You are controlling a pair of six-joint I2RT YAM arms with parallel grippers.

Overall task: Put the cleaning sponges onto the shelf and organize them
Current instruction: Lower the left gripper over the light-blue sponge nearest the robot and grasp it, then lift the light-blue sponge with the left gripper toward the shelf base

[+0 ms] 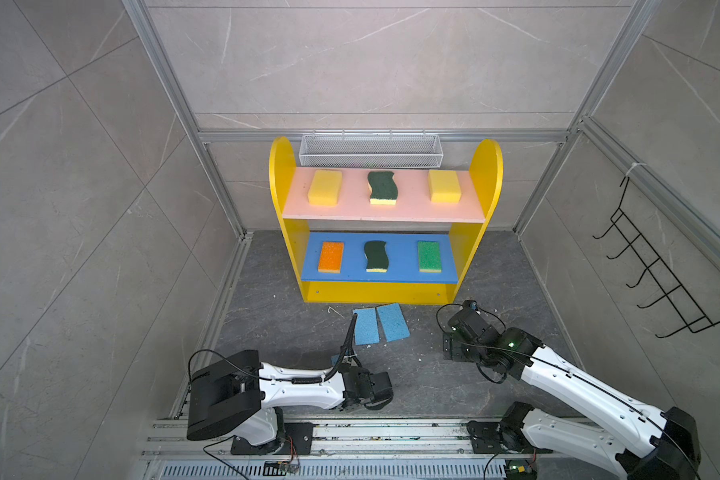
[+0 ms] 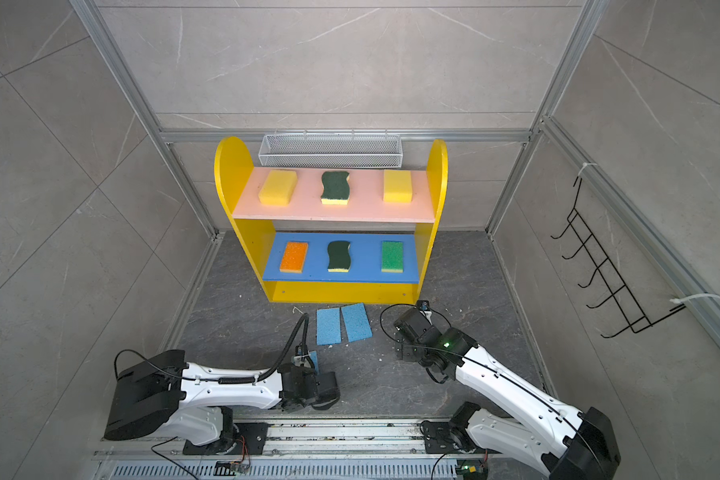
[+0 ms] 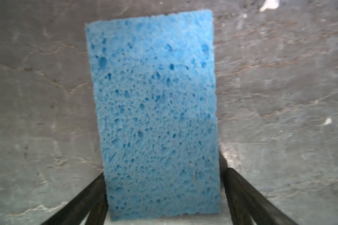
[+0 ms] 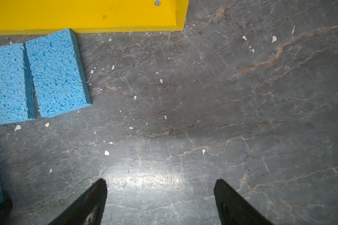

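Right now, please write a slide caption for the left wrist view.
Left hand straddles a light-blue sponge on the grey floor.

Robot lab cell, aluminium-framed tile walls (image 1: 100, 208)

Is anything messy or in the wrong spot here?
Yes. Three sponges are not on the shelf. One blue sponge and a tilted blue sponge lie on the floor before it; a third blue sponge sits between the fingers of the left gripper.

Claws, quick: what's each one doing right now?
Left claw: jaws around a light-blue sponge; grip cannot be told.
Right claw: open, holding nothing.
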